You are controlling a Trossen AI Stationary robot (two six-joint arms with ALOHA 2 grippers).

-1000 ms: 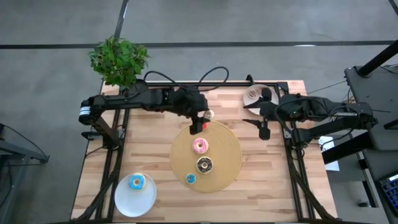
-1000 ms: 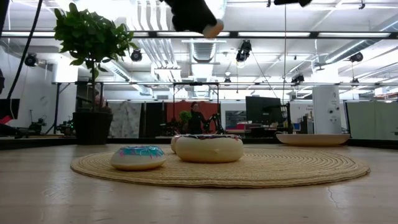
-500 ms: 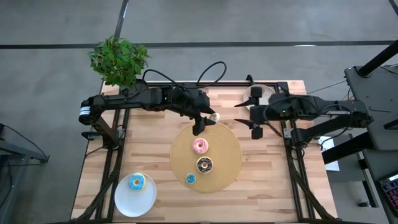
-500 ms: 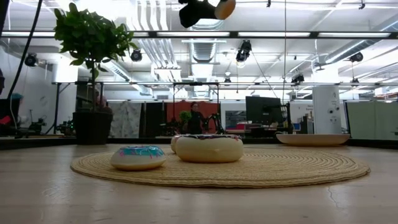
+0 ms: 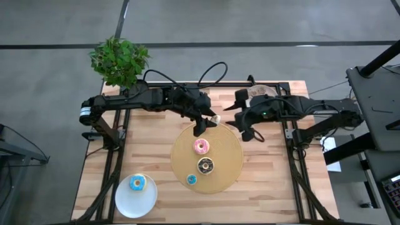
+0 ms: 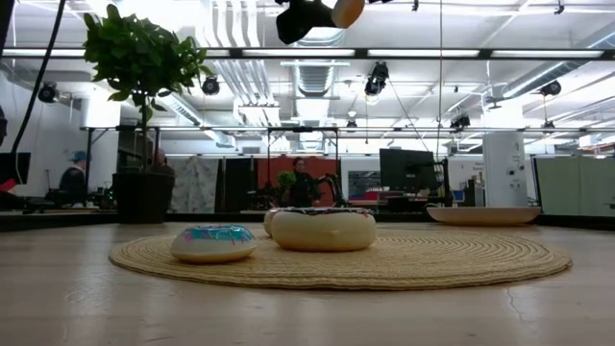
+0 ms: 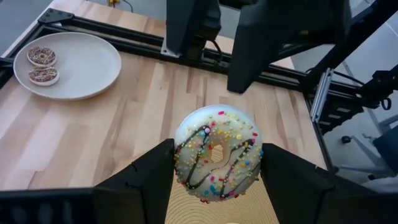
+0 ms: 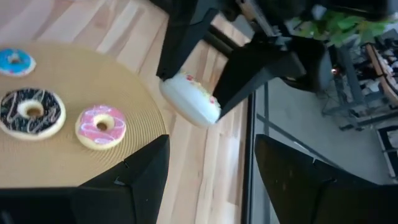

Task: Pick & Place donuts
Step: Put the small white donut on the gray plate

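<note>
Two matte black arms (image 5: 134, 100), looping black cables (image 5: 212, 70)

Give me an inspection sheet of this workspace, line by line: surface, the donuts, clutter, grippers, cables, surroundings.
Surface: wooden table with a round woven mat.
Job's things: pink donut, chocolate donut and small blue donut on the mat; blue donut on the near white plate; two small brown donuts on the far plate.
Clutter: nothing seen.
Grippers: left gripper holds a white sprinkled donut above the mat's far edge; right gripper open, close beside it.
Cables: black loops behind the left arm.
Surroundings: potted plant; people far behind.
</note>
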